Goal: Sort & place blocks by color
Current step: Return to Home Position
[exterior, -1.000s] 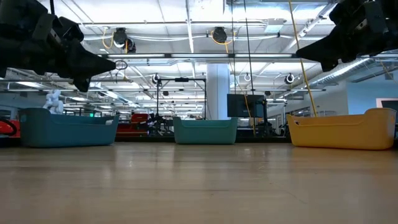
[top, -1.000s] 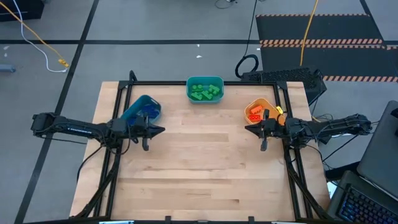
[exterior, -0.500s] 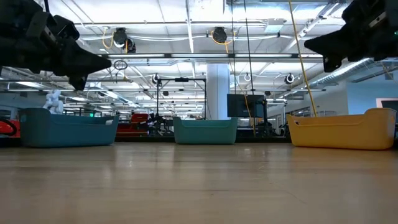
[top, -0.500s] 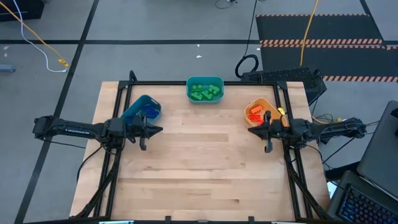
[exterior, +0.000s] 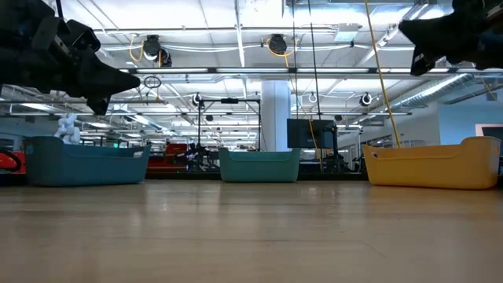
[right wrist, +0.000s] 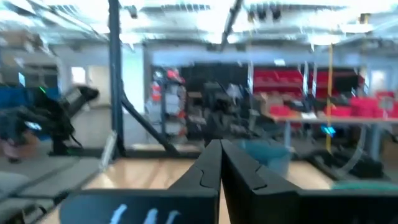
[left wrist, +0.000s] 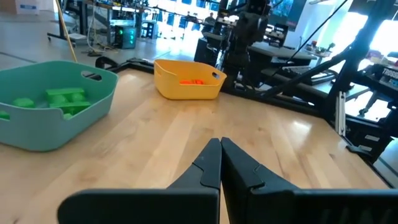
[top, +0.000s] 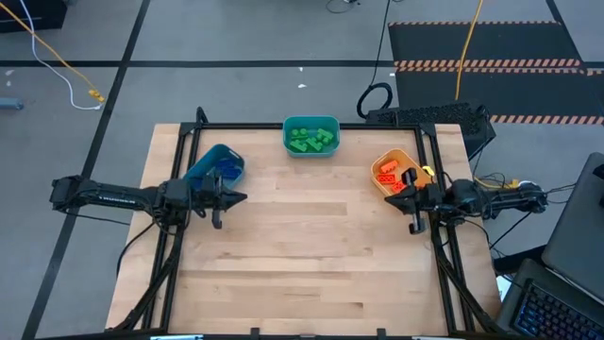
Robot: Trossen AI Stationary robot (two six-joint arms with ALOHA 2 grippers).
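Green blocks [top: 311, 140] lie in the teal bin [top: 310, 123] at the table's far edge, and they also show in the left wrist view as green blocks [left wrist: 64, 99]. Orange blocks [top: 387, 174] lie in the orange-yellow bin [top: 408, 157] at the far right. The blue bin [top: 215, 162] stands far left; what is in it is hard to make out. My left gripper [top: 241, 197] hovers shut just near of the blue bin. My right gripper [top: 388, 200] hovers shut beside the orange-yellow bin's near side. Both are well above the tabletop, left gripper [exterior: 135, 79], right gripper [exterior: 403, 30].
The wooden tabletop [top: 311, 255] stretches bare between and near of the two arms. A black frame [top: 179, 236] runs along its left, far and right sides. A keyboard [top: 434, 116] lies behind the far right corner.
My right gripper has drawn back toward the table's right edge and risen, staying shut. Nothing else has moved.
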